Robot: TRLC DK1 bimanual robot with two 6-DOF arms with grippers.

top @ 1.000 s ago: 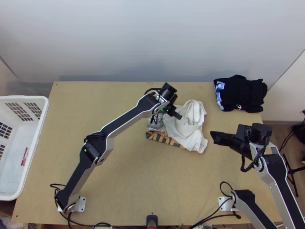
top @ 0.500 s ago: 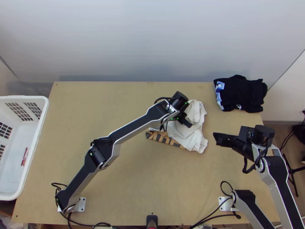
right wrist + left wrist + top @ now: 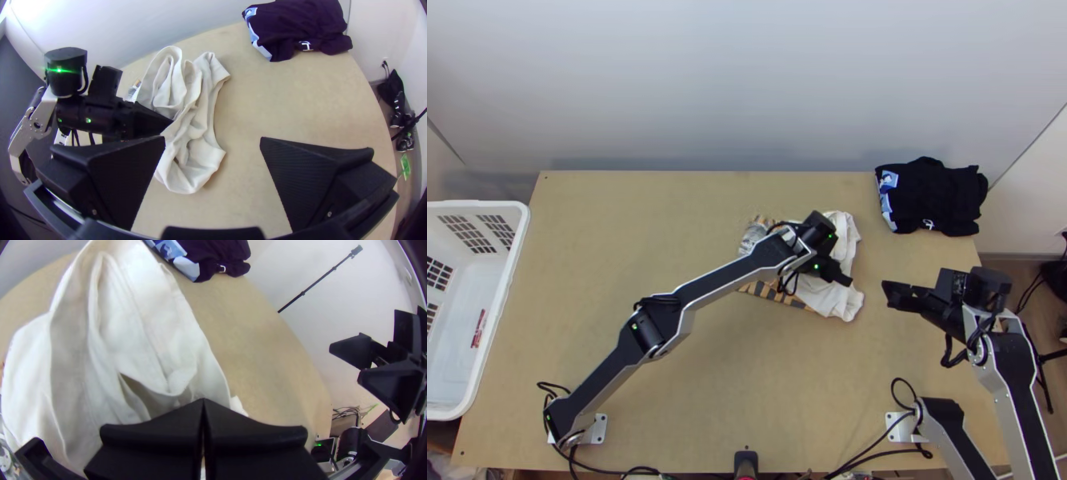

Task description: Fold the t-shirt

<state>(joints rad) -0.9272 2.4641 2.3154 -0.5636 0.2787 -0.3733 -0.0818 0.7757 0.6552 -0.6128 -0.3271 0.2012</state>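
Observation:
The white t-shirt (image 3: 841,301) lies bunched right of the table's middle, with grey and orange-and-black printed parts along its left and near sides. Loose folds of the shirt (image 3: 147,324) show in the left wrist view. My left gripper (image 3: 848,280) is over the shirt's right part; in the left wrist view my left gripper (image 3: 203,402) is shut, fingertips together, with no cloth visible between them. My right gripper (image 3: 889,294) is to the right of the shirt, apart from it. In the right wrist view my right gripper (image 3: 212,138) stands open, with bare wood seen between its fingers.
A dark folded garment (image 3: 935,196) with a blue-and-white print lies at the table's back right corner. A white basket (image 3: 507,264) stands at the left edge. Bare wooden table (image 3: 667,216) stretches left of the shirt and in front of it.
My left gripper has moved right and toward the near edge across the shirt, uncovering its grey part at the left. My right gripper has shifted slightly right. The shirt looks nearly unchanged.

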